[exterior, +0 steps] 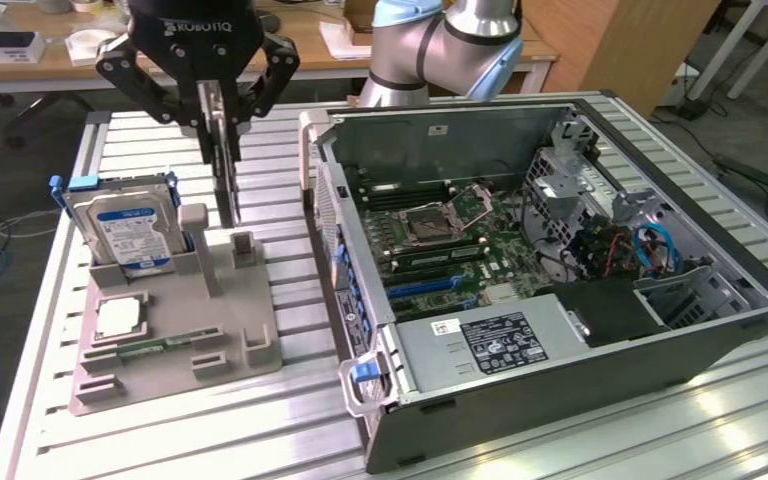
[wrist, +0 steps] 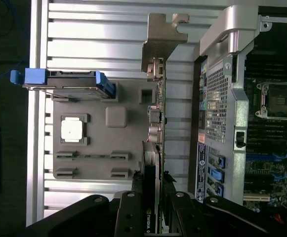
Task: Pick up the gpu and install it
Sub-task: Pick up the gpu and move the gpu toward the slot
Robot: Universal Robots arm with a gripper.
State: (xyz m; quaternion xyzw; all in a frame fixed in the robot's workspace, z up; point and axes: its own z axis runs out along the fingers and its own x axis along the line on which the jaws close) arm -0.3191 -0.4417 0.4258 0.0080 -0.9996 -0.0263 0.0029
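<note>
While the thin flat gpu card point(exterior: 228, 175) is held by the black fingers point(exterior: 207, 110) at the grey plastic holder point(exterior: 211, 330), it is not yet fitted in the open black computer case point(exterior: 558, 400). From the wrist, the gpu card point(wrist: 152, 173) is seen pinched between part-closed fingers point(wrist: 133, 217).

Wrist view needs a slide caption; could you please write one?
Hand grips the gpu edge-on beside the computer case.

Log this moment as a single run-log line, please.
claw: shut on gpu | gpu: upright, over grey holder | computer case: open, gpu not installed
</note>
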